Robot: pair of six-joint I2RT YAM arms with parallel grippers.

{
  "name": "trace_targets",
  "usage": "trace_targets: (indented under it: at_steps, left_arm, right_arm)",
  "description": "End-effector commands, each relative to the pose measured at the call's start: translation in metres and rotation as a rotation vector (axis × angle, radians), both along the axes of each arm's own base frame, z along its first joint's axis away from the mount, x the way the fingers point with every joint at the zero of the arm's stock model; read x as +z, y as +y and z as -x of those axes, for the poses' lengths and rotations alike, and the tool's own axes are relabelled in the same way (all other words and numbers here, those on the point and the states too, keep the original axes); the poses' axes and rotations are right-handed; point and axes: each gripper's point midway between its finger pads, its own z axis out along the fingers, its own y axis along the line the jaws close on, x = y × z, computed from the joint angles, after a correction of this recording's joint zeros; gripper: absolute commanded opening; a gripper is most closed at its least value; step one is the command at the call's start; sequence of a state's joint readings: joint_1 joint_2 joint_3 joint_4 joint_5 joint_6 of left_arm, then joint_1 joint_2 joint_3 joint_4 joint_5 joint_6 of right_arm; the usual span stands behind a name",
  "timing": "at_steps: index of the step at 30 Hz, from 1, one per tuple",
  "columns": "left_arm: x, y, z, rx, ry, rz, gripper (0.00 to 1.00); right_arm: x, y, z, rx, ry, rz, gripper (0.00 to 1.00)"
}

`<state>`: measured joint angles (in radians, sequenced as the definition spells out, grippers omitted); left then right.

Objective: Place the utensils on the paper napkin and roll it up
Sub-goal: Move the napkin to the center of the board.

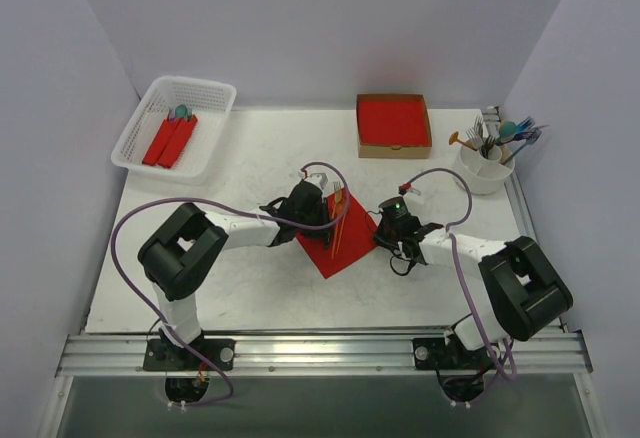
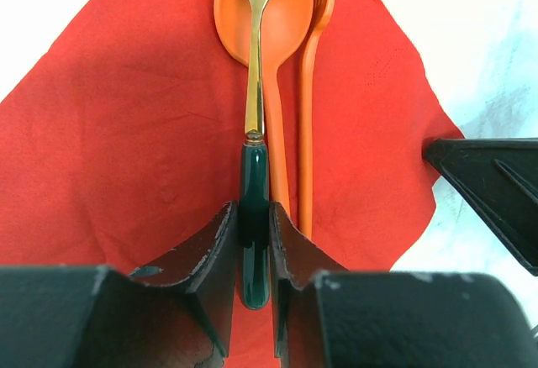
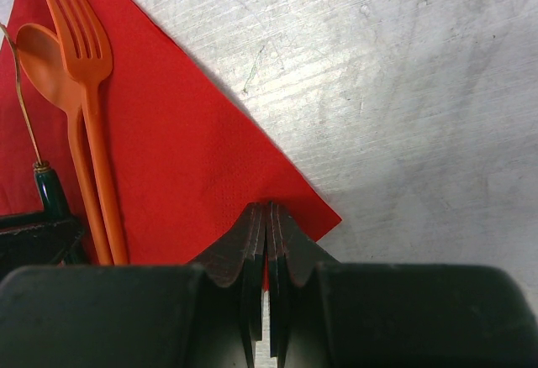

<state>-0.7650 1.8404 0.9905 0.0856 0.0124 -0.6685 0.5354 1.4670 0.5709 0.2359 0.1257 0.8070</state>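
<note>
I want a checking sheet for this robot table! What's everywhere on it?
Surface: white table, lightly scuffed.
Job's things: red napkin; orange fork and orange spoon on it; gold spoon held over them.
Clutter: basket with red rolls; cardboard box of red sheets; cup of spare utensils.
Tools: left tool shut on the gold spoon's green handle; right tool shut on a napkin corner.
Cables: purple cables along both arms.
Surroundings: plain pale walls.

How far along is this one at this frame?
Done: orange spoon and orange fork lie on the napkin. In hand: left tool grips a gold spoon over them; right tool pinches the napkin's corner. Left: release that spoon, then roll; the napkin is flat.
</note>
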Motion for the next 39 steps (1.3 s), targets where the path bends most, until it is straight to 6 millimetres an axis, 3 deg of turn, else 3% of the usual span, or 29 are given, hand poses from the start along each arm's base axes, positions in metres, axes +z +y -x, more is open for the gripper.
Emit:
trace_targets:
  at_steps: [1,14,26,30,36,39]
  left_arm:
    - [0.027,-0.009,-0.007,-0.016,-0.045,0.029,0.27]
    - [0.038,-0.009,-0.006,-0.013,-0.053,0.045,0.34]
    - [0.065,-0.003,-0.012,-0.005,-0.095,0.057,0.42]
    - [0.078,-0.002,-0.011,-0.012,-0.119,0.069,0.43]
    - [0.066,0.010,-0.010,-0.004,-0.098,0.036,0.43]
    - [0.064,0.007,-0.014,-0.013,-0.100,0.055,0.43]
  right_arm:
    - [0.009,0.000,-0.009,-0.006,-0.022,0.005,0.00]
    - [0.010,-0.001,-0.009,-0.006,-0.024,0.002,0.00]
    - [0.019,0.000,-0.011,0.004,-0.035,0.003,0.00]
    - [0.028,0.000,-0.013,0.008,-0.050,0.007,0.00]
    - [0.058,0.001,-0.019,0.028,-0.110,0.013,0.13]
    - [0.071,0.008,-0.022,0.059,-0.124,0.006,0.20]
